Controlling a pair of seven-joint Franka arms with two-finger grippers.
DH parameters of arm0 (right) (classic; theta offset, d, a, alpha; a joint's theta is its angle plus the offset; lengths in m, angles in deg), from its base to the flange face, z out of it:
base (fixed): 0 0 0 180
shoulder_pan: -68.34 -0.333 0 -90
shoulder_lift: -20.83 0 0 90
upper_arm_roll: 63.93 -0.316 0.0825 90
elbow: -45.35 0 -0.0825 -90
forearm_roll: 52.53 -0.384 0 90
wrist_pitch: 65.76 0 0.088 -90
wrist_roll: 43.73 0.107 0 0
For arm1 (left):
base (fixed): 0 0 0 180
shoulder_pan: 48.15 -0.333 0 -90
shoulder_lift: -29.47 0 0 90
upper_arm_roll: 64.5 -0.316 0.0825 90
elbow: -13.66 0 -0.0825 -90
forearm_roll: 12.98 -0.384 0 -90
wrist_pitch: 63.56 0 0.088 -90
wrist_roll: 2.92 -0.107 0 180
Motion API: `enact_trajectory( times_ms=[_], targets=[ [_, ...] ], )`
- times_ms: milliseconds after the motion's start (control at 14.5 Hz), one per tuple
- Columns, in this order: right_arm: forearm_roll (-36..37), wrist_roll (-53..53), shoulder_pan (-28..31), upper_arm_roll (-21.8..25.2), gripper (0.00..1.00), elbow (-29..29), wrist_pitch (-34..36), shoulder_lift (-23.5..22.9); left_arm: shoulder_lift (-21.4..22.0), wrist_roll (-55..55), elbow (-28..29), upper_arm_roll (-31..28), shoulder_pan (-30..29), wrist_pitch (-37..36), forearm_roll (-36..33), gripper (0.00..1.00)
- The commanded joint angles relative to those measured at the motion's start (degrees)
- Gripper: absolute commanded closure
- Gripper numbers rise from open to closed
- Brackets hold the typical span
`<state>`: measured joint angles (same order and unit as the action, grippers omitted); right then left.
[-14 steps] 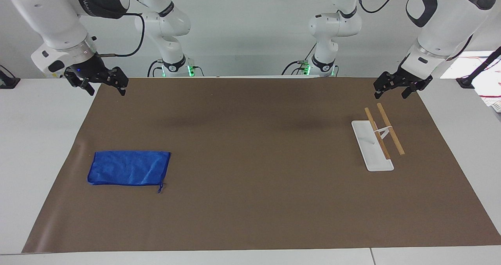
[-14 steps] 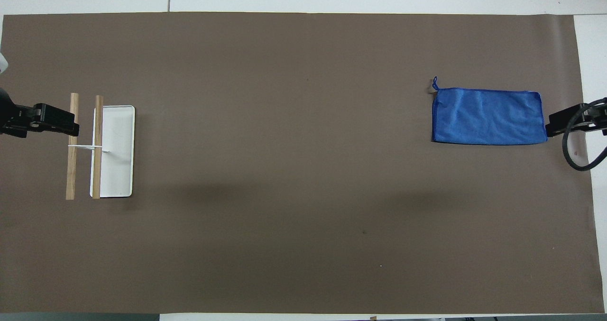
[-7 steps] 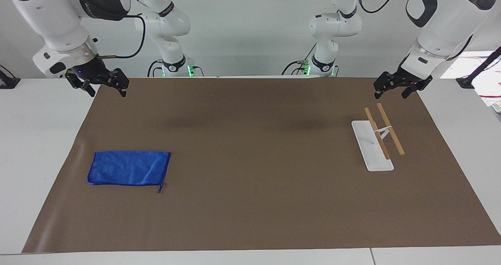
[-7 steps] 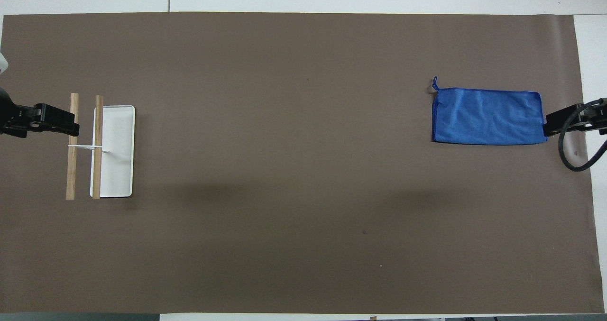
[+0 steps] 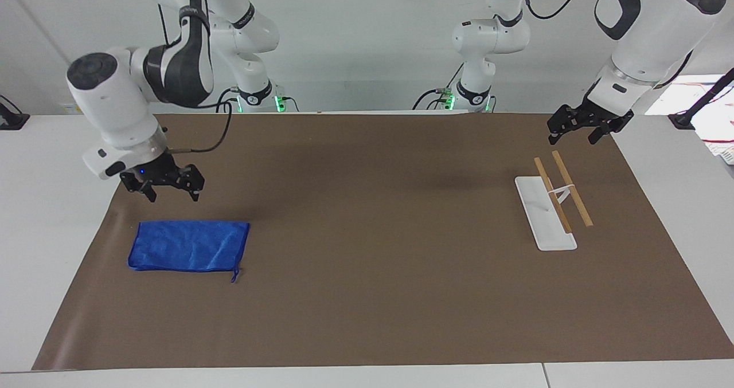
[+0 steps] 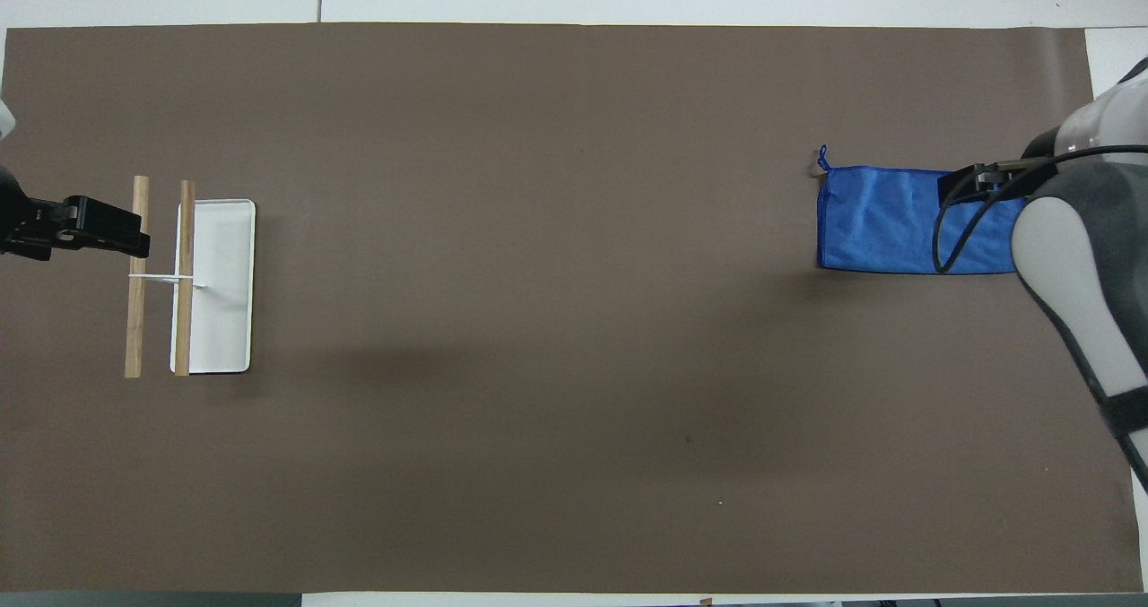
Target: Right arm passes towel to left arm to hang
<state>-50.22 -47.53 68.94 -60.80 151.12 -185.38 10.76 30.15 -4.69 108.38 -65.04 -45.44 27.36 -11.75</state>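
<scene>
The towel (image 5: 189, 246) (image 6: 888, 220) was a bright blue, rectangular cloth with soft ripples across its surface. It lay flat on the brown mat (image 5: 367, 250) toward the right arm's end of the table, a small blue loop (image 5: 234, 275) trailing from one corner.

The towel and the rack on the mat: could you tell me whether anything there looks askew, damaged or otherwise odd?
Nothing stands out. The blue towel lies flat on the brown mat, its corner loop free. The rack with two wooden bars stands upright on its white base. The right gripper is open above the towel; the left gripper waits, open, near the rack.
</scene>
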Motion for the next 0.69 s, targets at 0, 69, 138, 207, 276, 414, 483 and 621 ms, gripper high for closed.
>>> enact_trajectory(
  times_ms=[0,69,138,207,276,414,483,621],
  targets=[
    [1.21,0.64,0.1,-0.23,0.0,5.23,-7.89,-2.04,1.43,-0.7,1.35,-0.16,-0.17,-0.22,0.71,0.0],
    [1.56,0.2,0.45,-0.23,0.0,4.98,-8.08,-3.8,1.43,-0.7,1.35,-0.16,-0.17,-0.22,0.71,0.0],
    [2.17,-1.02,0.36,-0.23,0.0,4.63,-8.78,-5.47,1.43,-0.7,1.35,-0.16,-0.17,-0.22,0.71,0.0],
    [3.4,-1.47,0.54,-0.23,0.0,4.54,-9.92,-6.79,1.43,-0.7,1.35,-0.16,-0.17,-0.22,0.71,0.0],
    [3.76,-1.91,1.15,-0.23,0.0,4.54,-12.02,-8.03,1.43,-0.7,1.35,-0.16,-0.17,-0.22,0.71,0.0],
    [3.76,-2.0,1.68,-0.23,0.0,4.54,-13.26,-9.44,1.43,-0.7,1.35,-0.16,-0.17,-0.22,0.71,0.0],
    [3.76,-2.0,1.85,-0.23,0.01,4.71,-14.75,-9.97,1.43,-0.7,1.35,-0.16,-0.17,-0.22,0.71,0.0],
    [3.67,-2.18,2.12,-0.23,0.04,5.15,-16.08,-11.2,1.43,-0.7,1.35,-0.16,-0.17,-0.22,0.71,0.0]
  ],
)
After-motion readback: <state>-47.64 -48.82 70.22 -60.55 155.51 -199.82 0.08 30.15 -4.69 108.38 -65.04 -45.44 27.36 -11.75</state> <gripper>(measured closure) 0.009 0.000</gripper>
